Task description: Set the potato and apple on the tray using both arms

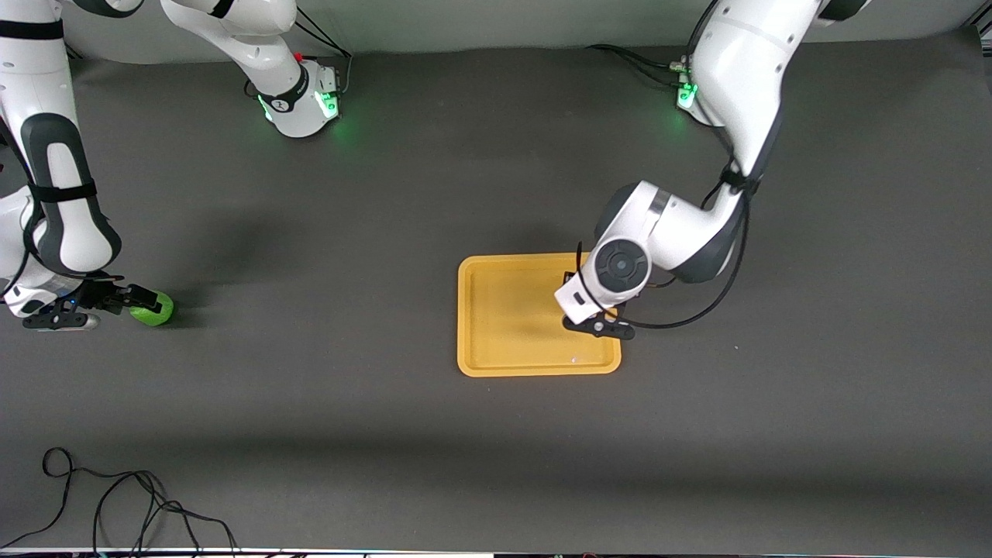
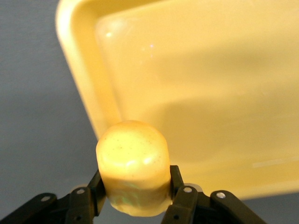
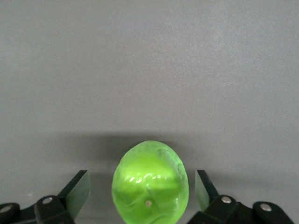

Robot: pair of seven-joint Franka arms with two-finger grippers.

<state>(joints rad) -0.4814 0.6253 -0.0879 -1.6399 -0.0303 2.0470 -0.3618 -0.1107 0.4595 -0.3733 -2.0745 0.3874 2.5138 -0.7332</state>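
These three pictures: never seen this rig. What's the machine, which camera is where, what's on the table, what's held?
Two white robot arms sit at a dark table, each ending in a two-finger gripper. The wide picture comes from a high camera facing them; the other two come from cameras on each arm's wrist.

On the table lies a yellow tray. Black cables lie along the table edge nearest the front camera.

The left gripper is over the tray's corner, shut on the potato, which the left wrist view shows pinched between its fingers.

The right gripper is low at the right arm's end of the table, open, with the green apple between its fingers but not yet gripped.
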